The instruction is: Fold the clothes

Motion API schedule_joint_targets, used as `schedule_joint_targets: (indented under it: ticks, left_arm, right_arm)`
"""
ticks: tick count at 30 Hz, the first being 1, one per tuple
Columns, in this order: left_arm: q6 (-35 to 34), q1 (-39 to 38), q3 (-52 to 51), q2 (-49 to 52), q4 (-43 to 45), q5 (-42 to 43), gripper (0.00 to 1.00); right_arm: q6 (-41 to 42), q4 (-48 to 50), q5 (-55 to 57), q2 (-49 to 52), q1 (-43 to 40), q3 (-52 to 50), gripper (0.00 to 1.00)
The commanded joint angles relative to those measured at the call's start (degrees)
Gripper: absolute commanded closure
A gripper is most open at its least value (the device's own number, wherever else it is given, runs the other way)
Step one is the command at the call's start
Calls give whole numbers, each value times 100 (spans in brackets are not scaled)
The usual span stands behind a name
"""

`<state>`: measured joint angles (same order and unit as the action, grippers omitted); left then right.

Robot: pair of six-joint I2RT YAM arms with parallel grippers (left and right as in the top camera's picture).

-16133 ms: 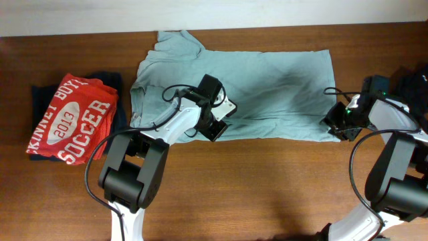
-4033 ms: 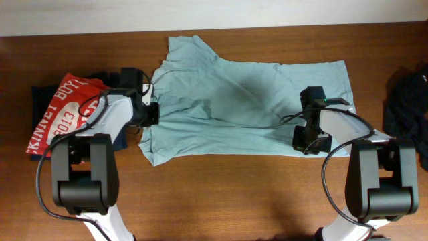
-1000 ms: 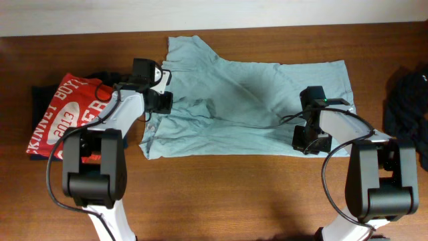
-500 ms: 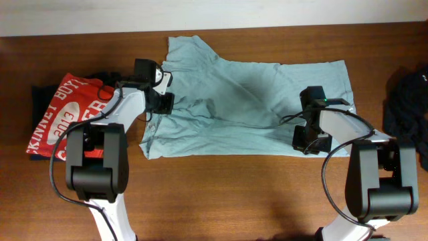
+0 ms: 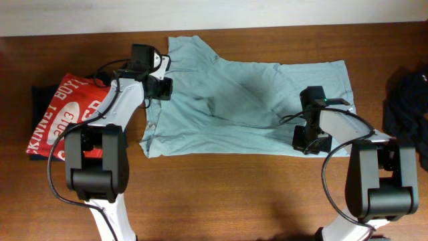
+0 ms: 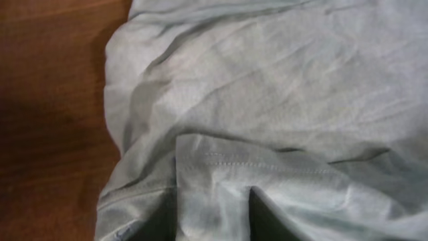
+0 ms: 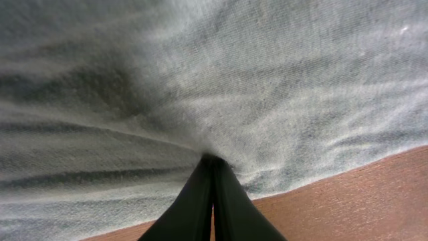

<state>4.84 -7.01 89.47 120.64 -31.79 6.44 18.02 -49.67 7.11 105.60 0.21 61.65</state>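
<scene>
**Bite the sleeve fold deep, keep the hem taut**

The left pincer (image 6: 212,207) stands apart astride a fold at the left edge of the t-shirt (image 5: 254,100), which lies spread mid-counter (image 5: 221,194). It should close low on that fold. The right pincer (image 7: 212,164) is clamped together on hem-side cloth and should anchor it.

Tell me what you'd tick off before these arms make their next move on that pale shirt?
1. Grip of the right fingers on the t-shirt, near its front edge: ok, shut on the cloth.
2. Grip of the left fingers: not ok, they stand apart with a stitched fold between them.
3. Flatness of the t-shirt: not ok, rumpled by the left fingers.
4. Gap to the red shirt: ok, it lies apart on the left.
5. Gap to the black garment: ok, it is at the far right.
</scene>
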Motion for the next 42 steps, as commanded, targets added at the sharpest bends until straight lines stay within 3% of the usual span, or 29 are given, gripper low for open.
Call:
schedule_joint_targets:
  ticks: [1, 4, 10, 15, 17, 22, 26, 37, 42]
  left_arm:
    - [-2, 7, 87, 31, -83, -197, 55]
    - [-4, 46, 199, -24, -361, -195, 46]
    - [-7, 50, 645, -479, -1596, -195, 45]
    - [-76, 50, 667, -933, -2328, -195, 46]
    - [-184, 50, 664, -1073, -2564, -192, 46]
    - [-269, 46, 660, -1163, -2855, -103, 46]
    - [-269, 4, 549, -1161, -3010, 227, 50]
    - [-278, -450, 289, -1161, -3134, 216, 60]
    - [-855, -734, -278, -1161, -2848, 24, 60]
  right_arm:
    - [70, 39, 258, 245, -22, -153, 94]
    - [70, 37, 258, 245, -22, -153, 94]
    - [72, 87, 254, 170, -22, -153, 93]
    - [66, 247, 129, -463, -22, -85, 89]
    - [-72, 304, -107, -822, -22, -39, 84]
    - [-166, 306, -306, -1591, -26, 46, 59]
    - [-153, 278, -420, -1886, -50, 46, 51]
    - [4, 109, -1762, -1882, -1471, 46, 53]
    - [7, -411, -1766, -1779, -2221, 39, 53]
